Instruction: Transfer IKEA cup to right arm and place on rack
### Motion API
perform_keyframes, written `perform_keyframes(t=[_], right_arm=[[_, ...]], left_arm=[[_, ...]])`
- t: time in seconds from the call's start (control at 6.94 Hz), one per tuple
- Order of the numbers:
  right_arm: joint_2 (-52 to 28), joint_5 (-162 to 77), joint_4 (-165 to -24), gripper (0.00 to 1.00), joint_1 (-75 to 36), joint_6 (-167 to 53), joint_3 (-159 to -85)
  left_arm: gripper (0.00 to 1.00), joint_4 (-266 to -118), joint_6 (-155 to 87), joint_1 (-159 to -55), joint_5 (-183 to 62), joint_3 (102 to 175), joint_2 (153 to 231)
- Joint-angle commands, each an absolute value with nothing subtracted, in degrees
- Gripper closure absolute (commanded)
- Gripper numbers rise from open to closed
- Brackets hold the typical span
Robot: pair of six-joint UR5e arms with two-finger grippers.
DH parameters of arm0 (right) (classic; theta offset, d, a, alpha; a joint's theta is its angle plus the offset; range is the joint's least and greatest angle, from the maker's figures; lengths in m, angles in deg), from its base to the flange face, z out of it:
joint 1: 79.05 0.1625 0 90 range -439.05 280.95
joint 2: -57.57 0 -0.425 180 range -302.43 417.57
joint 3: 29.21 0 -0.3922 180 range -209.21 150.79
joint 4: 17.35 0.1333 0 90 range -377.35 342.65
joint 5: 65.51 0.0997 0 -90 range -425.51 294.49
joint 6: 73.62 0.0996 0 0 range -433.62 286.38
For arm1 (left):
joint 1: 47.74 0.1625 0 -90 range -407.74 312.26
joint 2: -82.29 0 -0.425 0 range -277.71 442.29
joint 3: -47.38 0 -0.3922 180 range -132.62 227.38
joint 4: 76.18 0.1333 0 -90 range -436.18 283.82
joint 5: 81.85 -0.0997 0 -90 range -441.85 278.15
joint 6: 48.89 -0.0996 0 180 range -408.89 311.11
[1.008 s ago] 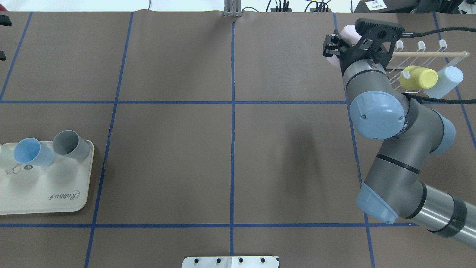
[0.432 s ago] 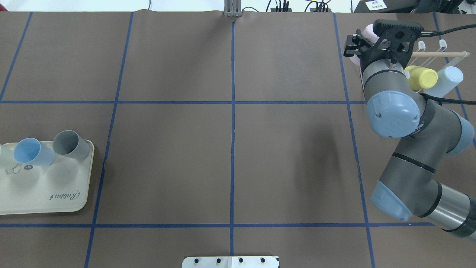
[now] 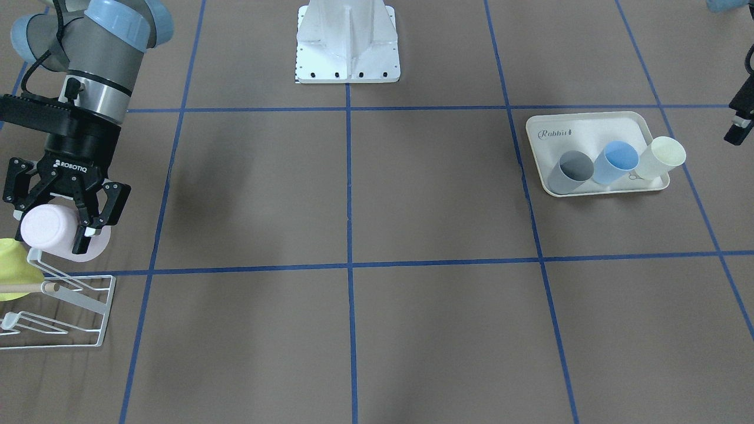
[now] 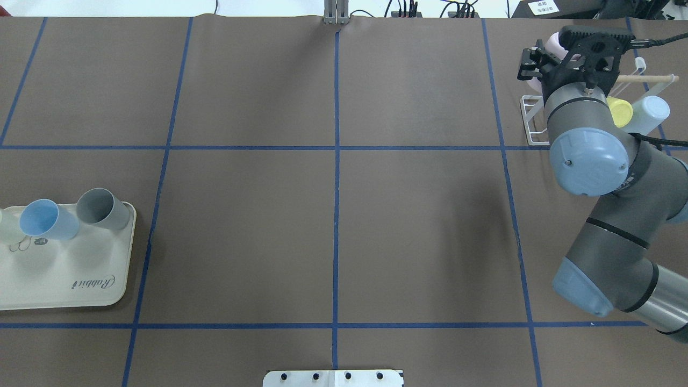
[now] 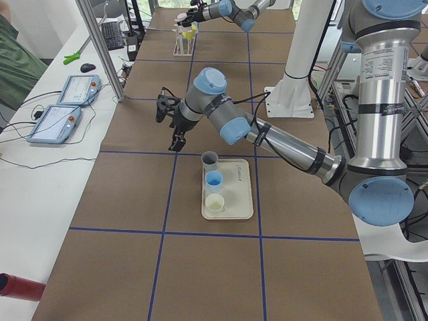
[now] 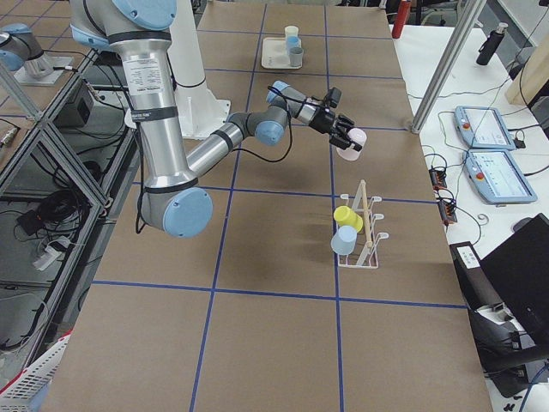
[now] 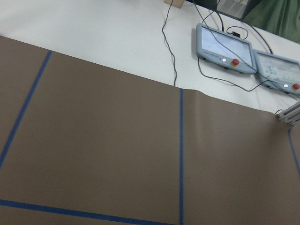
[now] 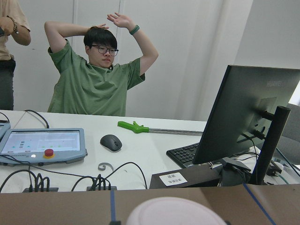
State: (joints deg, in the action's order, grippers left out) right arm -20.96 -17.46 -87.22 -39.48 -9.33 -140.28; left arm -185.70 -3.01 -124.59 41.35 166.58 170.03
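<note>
Right jaws grip pink cup [image 3: 48,231], seemingly just above half-cropped rack [image 3: 76,296].

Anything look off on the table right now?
Nothing stands out. The right gripper holds the pink cup by the end of the rack; the yellow cup and pale blue cup sit on its prongs.

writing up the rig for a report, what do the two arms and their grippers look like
Both the right arm and left arm are silver-grey tubes with pale blue round joint caps and black bands. The right gripper is black, two-fingered, marked ROBOTIQ in white; a black braided cable runs to its wrist.
</note>
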Motion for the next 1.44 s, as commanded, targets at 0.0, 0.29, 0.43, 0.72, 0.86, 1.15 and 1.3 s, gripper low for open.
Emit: perform_keyframes(t=[0.0,0.29,0.43,0.72,0.86,1.15,1.3], right_arm=[[-25.98,-17.18,-87.13,1.00,-38.62,-10.68,-143.36],[-32.21,-17.17,-82.43,1.00,-38.71,-11.30,-143.47],[-33.73,-17.17,-79.17,1.00,-38.71,-11.30,-140.94],[-33.31,-17.17,-75.90,1.00,-38.71,-11.30,-136.29],[-33.22,-17.09,-74.40,1.00,-38.71,-11.30,-135.65],[-33.22,-17.08,-74.13,1.00,-38.53,-11.30,-135.03],[-32.52,-16.82,-74.04,1.00,-38.27,-11.30,-134.94]], left_arm=[[0.00,-176.04,-6.61,-122.80,39.01,170.50,169.83],[0.00,-176.02,-6.61,-122.71,39.00,170.60,169.75],[0.00,-176.02,-6.53,-122.53,39.00,170.60,169.83],[0.00,-176.02,-6.44,-122.44,39.00,170.52,169.83],[0.00,-176.02,-6.44,-122.44,39.00,170.51,169.83],[0.00,-176.02,-6.35,-122.36,39.00,170.51,169.83],[0.00,-176.02,-6.26,-122.36,39.00,170.51,169.83]])
